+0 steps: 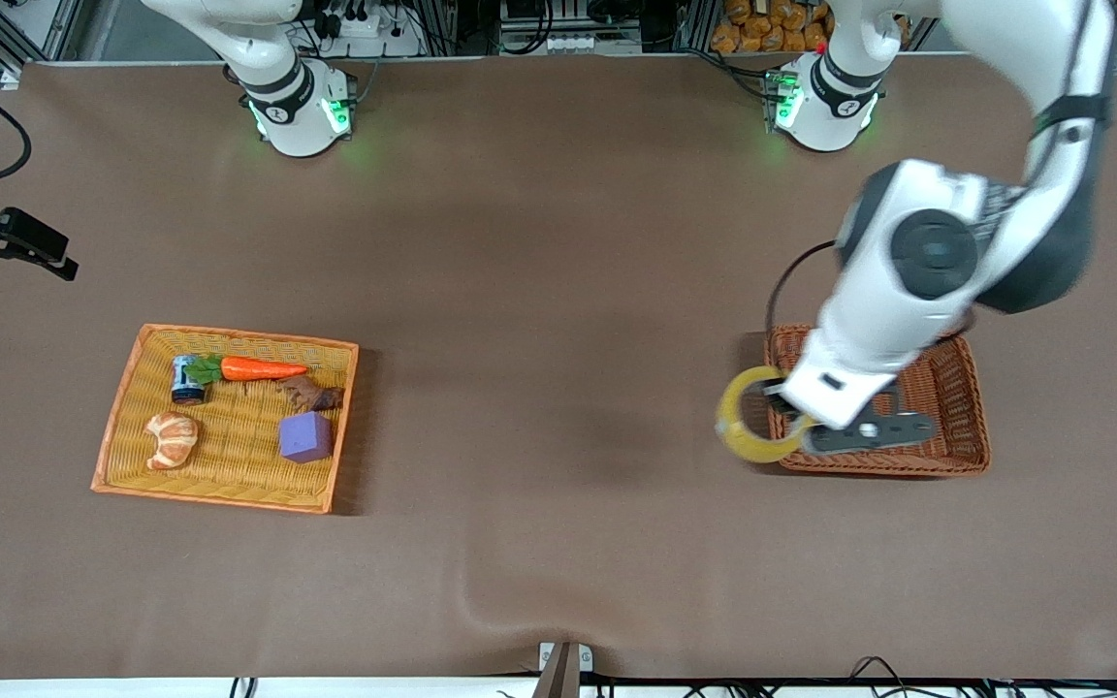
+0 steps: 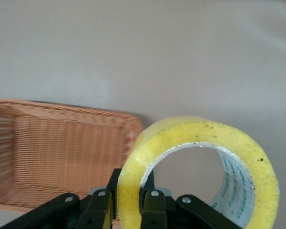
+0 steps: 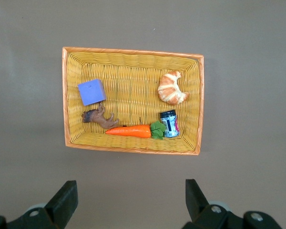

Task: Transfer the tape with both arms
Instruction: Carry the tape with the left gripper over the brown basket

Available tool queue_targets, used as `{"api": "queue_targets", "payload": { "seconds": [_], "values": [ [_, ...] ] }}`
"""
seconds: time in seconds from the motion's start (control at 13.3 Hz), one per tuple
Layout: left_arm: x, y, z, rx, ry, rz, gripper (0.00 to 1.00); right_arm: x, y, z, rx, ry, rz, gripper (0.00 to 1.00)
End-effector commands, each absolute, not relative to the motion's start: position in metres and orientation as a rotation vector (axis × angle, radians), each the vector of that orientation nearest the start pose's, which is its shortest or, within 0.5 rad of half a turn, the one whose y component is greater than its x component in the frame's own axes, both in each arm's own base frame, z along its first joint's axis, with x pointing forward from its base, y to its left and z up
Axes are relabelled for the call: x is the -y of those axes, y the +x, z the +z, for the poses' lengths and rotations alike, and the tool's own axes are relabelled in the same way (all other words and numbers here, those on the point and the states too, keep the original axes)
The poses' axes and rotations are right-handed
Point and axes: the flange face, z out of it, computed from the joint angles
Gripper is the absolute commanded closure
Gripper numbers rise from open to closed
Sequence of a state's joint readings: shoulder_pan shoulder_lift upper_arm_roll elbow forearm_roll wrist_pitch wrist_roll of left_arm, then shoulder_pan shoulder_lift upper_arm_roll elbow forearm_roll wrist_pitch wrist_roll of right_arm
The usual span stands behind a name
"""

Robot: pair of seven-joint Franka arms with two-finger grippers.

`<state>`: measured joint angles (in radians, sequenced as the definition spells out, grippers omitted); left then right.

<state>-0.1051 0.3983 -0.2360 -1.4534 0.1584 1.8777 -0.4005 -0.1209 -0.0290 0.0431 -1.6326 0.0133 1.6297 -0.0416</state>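
The tape, a yellowish translucent ring with a wide hole, hangs upright over the rim of the brown wicker basket that is at the left arm's end of the table. My left gripper is shut on the ring's wall, one finger inside the hole and one outside. The left wrist view shows the tape pinched in the left gripper, with the brown basket below. My right gripper is open and holds nothing, high over the table beside the yellow basket. The front view shows it at the left edge.
The yellow basket at the right arm's end holds a croissant toy, a carrot, a purple cube, a small can and a brown toy. Brown cloth covers the table between the baskets.
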Motion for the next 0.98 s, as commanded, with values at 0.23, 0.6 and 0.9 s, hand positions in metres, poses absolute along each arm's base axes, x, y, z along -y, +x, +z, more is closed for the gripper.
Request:
{"api": "queue_targets", "payload": {
  "seconds": [0.23,0.6,0.9],
  "values": [
    [0.065,0.644,0.407,0.079,-3.099,0.156,1.00,0.041,0.557,0.606,-0.072,-3.139,0.038,0.00],
    [0.012,0.629,0.342,0.137,-3.102,0.193,1.00,0.044,0.558,0.614,-0.079,-3.136,0.019,0.00],
    [-0.022,0.618,0.298,0.146,-3.115,0.168,1.00,0.034,0.559,0.615,-0.053,-3.140,0.010,0.00]
  ]
}}
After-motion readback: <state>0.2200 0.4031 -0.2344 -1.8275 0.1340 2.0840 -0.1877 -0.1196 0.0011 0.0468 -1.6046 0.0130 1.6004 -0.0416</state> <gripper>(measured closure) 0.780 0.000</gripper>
